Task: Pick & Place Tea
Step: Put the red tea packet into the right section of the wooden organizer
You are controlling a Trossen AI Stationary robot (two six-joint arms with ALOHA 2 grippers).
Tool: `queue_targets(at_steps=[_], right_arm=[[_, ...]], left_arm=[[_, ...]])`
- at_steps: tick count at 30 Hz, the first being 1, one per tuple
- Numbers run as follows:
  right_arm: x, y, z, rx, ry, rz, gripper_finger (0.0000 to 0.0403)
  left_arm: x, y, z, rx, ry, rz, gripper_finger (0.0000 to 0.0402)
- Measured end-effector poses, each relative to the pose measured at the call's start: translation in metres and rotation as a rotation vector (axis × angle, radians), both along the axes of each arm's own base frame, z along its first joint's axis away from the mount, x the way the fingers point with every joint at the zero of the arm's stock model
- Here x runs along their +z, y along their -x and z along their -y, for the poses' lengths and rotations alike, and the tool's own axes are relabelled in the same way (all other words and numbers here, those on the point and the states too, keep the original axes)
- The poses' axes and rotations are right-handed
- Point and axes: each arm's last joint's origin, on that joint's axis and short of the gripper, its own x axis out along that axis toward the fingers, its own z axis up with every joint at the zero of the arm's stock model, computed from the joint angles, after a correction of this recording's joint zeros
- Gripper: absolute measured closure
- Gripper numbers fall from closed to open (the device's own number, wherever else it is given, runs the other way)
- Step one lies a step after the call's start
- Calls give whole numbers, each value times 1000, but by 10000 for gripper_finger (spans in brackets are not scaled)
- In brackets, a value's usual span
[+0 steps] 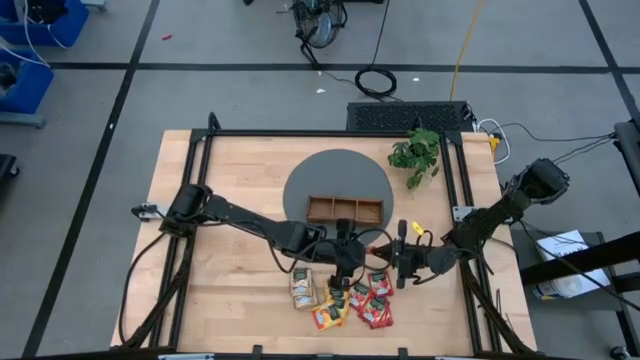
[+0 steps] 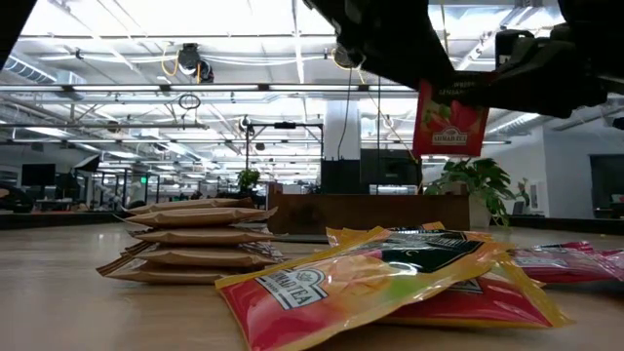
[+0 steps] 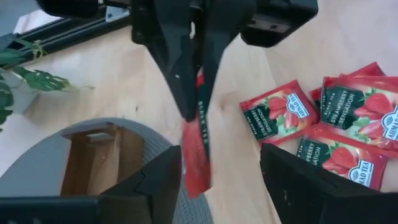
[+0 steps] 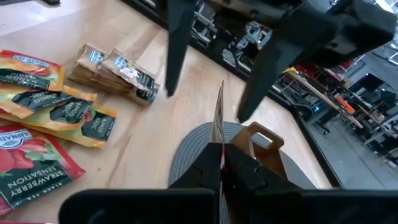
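My right gripper point(image 4: 219, 163) pinches a red sachet point(image 2: 450, 117) edge-up over the counter point(image 1: 230, 170). My left gripper point(image 3: 217, 174), jaws spread, straddles it, apparently mid-handover near the tray point(image 1: 344, 209).

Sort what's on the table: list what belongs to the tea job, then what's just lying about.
Job:
- red sachet pinched by the right gripper, lifted off the table
- left gripper, open around it
- loose red sachets
- orange-yellow sachets
- beige stack
- wooden tray

Lying about:
- plant
- grey round mat
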Motion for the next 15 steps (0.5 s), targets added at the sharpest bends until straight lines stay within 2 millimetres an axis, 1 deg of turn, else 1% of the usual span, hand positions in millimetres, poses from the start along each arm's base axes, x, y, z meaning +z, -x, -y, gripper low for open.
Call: queue_targets(at_steps=[2, 5, 7, 10, 11, 15], right_arm=[[0, -1, 1, -6, -2, 0, 403], [0, -1, 3, -17, -21, 1, 403], [-1, -2, 3, -22, -27, -3, 403], [-1, -2, 3, -21, -31, -4, 403], [-1, -2, 3, -22, -36, -4, 403], [-1, -2, 3, -24, -55, 0, 403]], left_arm=[[-3, -3, -1, 4, 2, 5, 202], [-5, -3, -3, 7, -2, 0, 244], [-5, -4, -5, 10, -4, 0, 288], [-5, -4, -6, 10, -8, -1, 370], [-5, -4, -7, 5, -14, -3, 385], [-6, -3, -6, -11, -34, -13, 393]])
